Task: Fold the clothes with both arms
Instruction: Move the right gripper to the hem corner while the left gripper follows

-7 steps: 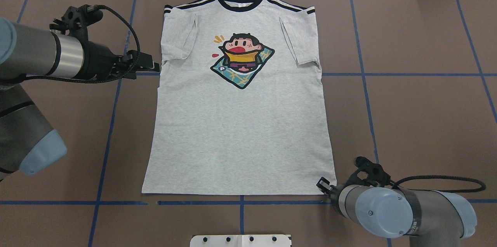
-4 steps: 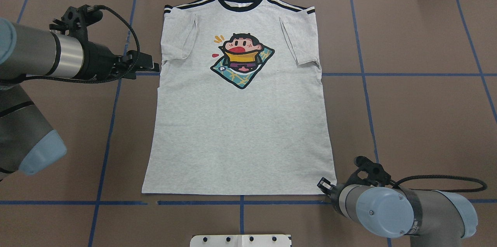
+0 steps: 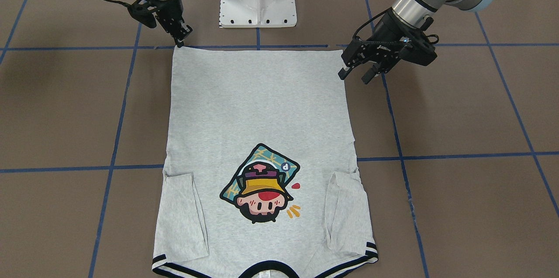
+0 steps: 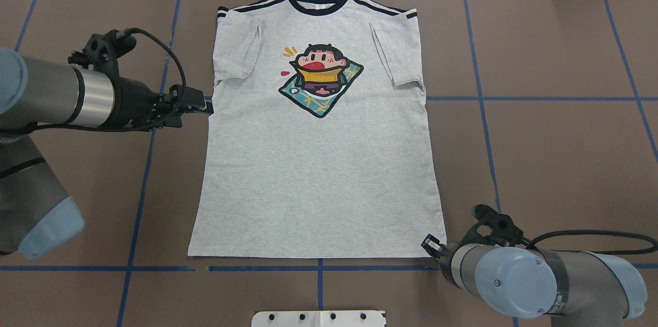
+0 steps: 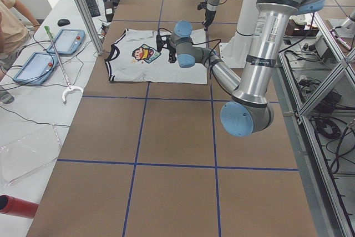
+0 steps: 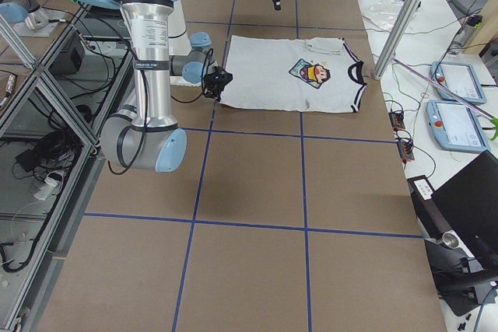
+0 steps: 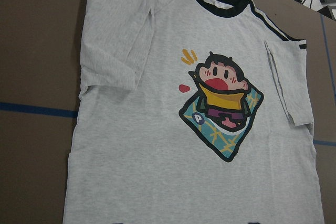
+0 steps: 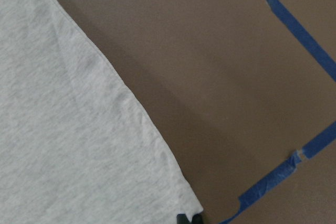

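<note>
Spread wide, my left pincer (image 3: 354,76) holds nothing and hovers just off the shirt's (image 4: 318,178) left side edge, apparently raised off the table (image 4: 540,162). How far along that edge it sits is hard to fix, since the two fixed views disagree. My right pincer (image 3: 180,40) is down at the near hem corner (image 3: 177,49) on my right. Its fingers are drawn close together, with the tips at the very point of the cloth. Whether they have actually nipped the fabric I cannot tell, because my right wrist view shows only the two dark tips at the corner.

The shirt lies flat, face up, in the middle of the table. Its collar is away from me and its hem runs along the blue tape (image 4: 257,268) nearest my base. Both sleeves (image 4: 239,52) are already turned in over the chest on either side of the print (image 4: 320,80), so the body is a plain oblong ready for a lengthwise fold.

That, I judge, is why my pincers are at the outer edges. A fold carried by two corners keeps the hem straight, so my left one needs to come down on its own side of the hem before anything is lifted. If it grips higher up the side, the cloth will skew.
</note>
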{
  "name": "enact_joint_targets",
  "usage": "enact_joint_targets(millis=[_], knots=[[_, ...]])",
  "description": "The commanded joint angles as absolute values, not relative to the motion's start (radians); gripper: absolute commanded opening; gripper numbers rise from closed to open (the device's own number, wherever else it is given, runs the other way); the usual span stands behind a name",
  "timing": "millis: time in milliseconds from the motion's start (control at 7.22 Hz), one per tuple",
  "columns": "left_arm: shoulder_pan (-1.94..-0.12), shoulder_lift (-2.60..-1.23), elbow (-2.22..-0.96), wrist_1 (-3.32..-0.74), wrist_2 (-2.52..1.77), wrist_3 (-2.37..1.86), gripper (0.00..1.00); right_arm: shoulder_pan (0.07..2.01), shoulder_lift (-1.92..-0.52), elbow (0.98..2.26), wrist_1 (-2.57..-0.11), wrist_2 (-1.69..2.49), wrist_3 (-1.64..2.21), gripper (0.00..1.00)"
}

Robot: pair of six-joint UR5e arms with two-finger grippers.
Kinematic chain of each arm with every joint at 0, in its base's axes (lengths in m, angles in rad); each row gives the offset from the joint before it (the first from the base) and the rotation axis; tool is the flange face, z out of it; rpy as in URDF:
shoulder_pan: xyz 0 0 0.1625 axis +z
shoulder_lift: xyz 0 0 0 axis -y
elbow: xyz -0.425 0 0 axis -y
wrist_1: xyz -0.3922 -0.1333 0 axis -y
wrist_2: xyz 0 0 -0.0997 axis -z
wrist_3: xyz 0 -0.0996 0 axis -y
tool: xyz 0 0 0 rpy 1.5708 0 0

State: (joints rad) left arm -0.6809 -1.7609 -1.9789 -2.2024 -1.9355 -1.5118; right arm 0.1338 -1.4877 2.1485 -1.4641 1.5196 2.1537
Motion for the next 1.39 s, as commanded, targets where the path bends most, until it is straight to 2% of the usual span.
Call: enact_joint_targets(millis=[0, 554, 1247], knots=[[-0.464, -1.623, -2.025, -2.198, -1.733, -1.661, 0.83, 0.133, -1.482, 2.164, -1.468, 1.534, 2.154, 0.0], [-0.277, -1.612, -2.102, -1.923, -1.674, -1.85, 0.81, 0.132, -1.482, 2.163, -1.466, 1.54, 2.151, 0.0], [-0.239, -1.631, -2.057, -1.916, -1.672, -1.871, 0.72, 0.132, -1.483, 2.161, -1.466, 1.539, 2.151, 0.0]])
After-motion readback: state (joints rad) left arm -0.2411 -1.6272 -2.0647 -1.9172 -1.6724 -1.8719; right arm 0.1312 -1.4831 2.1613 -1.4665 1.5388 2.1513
